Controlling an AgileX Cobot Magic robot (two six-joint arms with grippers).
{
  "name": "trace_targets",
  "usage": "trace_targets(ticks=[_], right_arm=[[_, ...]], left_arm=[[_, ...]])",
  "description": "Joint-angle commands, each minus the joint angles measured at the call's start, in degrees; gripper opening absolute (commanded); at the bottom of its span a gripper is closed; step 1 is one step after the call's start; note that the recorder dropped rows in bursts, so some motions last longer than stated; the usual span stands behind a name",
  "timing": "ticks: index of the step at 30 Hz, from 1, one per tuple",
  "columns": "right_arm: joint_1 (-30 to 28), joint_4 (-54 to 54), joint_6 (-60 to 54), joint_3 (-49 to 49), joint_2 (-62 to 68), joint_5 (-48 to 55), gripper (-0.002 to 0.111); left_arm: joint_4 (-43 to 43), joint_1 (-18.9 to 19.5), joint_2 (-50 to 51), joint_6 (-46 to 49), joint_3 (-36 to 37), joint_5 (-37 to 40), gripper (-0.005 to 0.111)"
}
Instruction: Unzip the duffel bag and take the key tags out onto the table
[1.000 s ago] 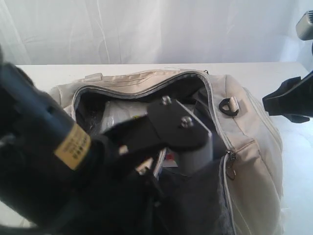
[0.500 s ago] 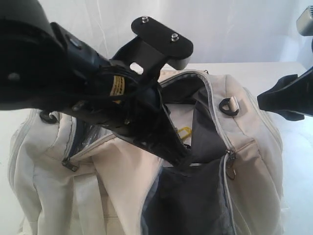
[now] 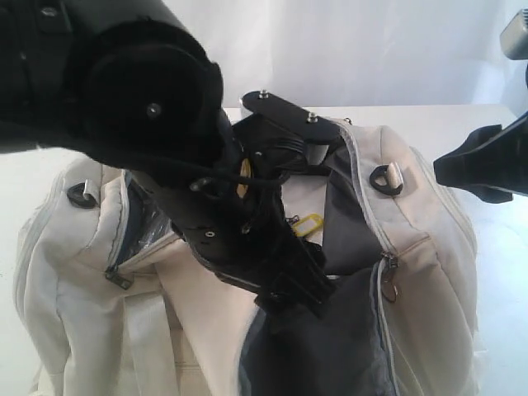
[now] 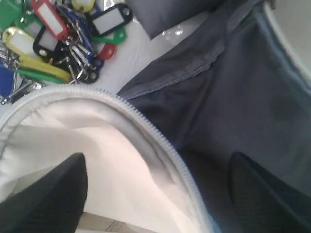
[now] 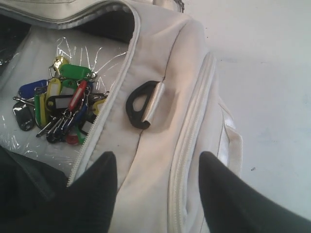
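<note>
The cream woven-fabric duffel bag [image 3: 433, 272] is lying unzipped on the smooth white table [image 3: 505, 272], its soft dark grey lining [image 4: 233, 87] showing. The bunch of glossy plastic key tags [image 5: 63, 104], blue, green, yellow and red on metal rings, is resting inside the bag on crinkled clear film [image 5: 73, 53]. The left gripper [image 4: 155, 167] is hanging in the mouth, fingers spread wide and grasping nothing, with the pale rim passing between them. Its bulky black arm [image 3: 239, 223] is blocking most of the opening. The right gripper [image 5: 158, 160] is hovering over the bag's outer side near a black D-ring [image 5: 138, 104], fingers apart and empty, with bare tabletop lying beyond.
</note>
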Motion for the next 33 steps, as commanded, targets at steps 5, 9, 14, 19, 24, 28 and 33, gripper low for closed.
trace_targets(ticks=[5, 9, 14, 19, 24, 28, 33], right_arm=[[-0.1, 0.3, 0.2, 0.0, -0.5, -0.2, 0.048], [-0.1, 0.2, 0.2, 0.0, -0.5, -0.1, 0.048], [-0.1, 0.2, 0.2, 0.0, -0.5, -0.1, 0.048], [-0.1, 0.2, 0.2, 0.0, -0.5, 0.3, 0.048], [-0.1, 0.2, 0.2, 0.0, -0.5, 0.5, 0.048], [-0.1, 0.2, 0.2, 0.0, -0.5, 0.5, 0.048], [-0.1, 0.2, 0.2, 0.0, -0.5, 0.6, 0.048]], left_arm=[[6.6, 0.1, -0.1, -5.9, -0.2, 7.7, 0.019], [7.3, -1.6, -4.7, -5.6, 0.8, 12.3, 0.000], [7.4, -6.3, -10.5, -10.6, 5.4, 11.9, 0.000], [9.9, -10.4, -14.2, -18.6, 12.3, 12.0, 0.000], [11.0, -13.8, -17.5, -23.9, 17.9, 14.4, 0.000], [11.8, -14.8, -20.2, -28.0, 20.7, 14.8, 0.000], [11.8, -14.8, -23.1, -32.2, 25.8, 14.6, 0.000]])
